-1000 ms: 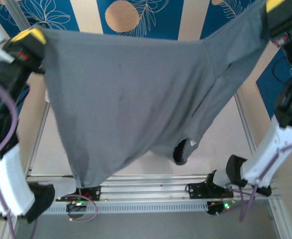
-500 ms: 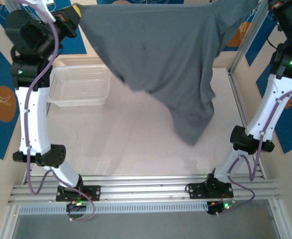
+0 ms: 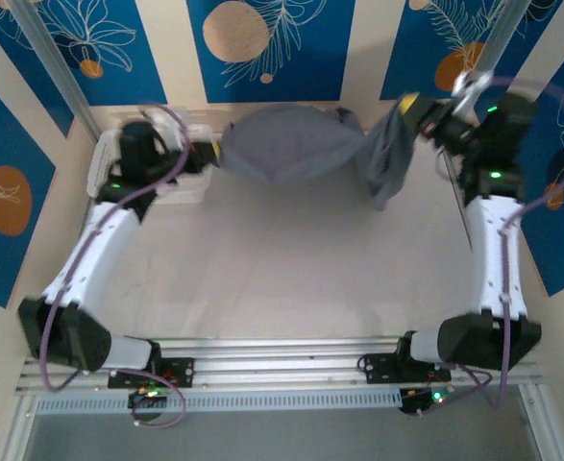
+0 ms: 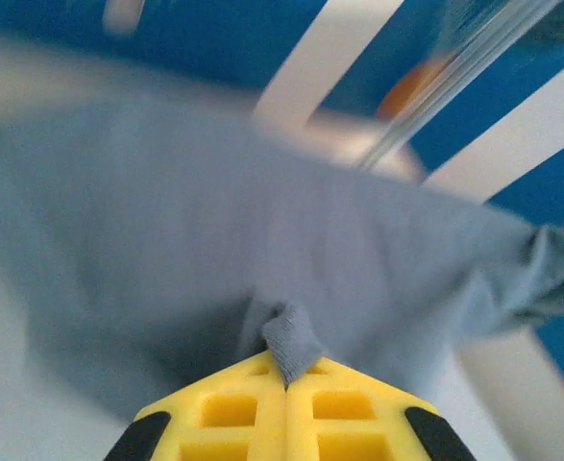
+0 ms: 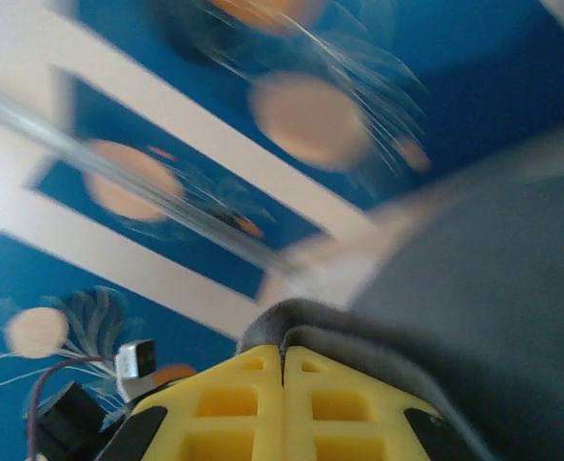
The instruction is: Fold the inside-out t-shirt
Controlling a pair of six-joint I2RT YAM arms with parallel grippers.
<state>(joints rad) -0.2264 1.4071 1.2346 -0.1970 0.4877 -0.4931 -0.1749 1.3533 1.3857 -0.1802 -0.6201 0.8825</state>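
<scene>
Blue wall panels (image 3: 272,48) with cream stripes, orange discs and white leaf outlines surround the far and side edges. The pale table (image 3: 291,269) spreads below them, with aluminium rails (image 3: 282,351) along its near edge. The inside-out t-shirt (image 3: 282,144) hangs bunched by the far wall, slung between the arms. A white basket (image 3: 97,171) sits far left. The left gripper (image 3: 215,152) and right gripper (image 3: 408,102) each pinch shirt cloth between closed yellow fingers.

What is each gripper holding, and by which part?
The left gripper and the right gripper each pinch a fold of the grey t-shirt; which part is unclear.
</scene>
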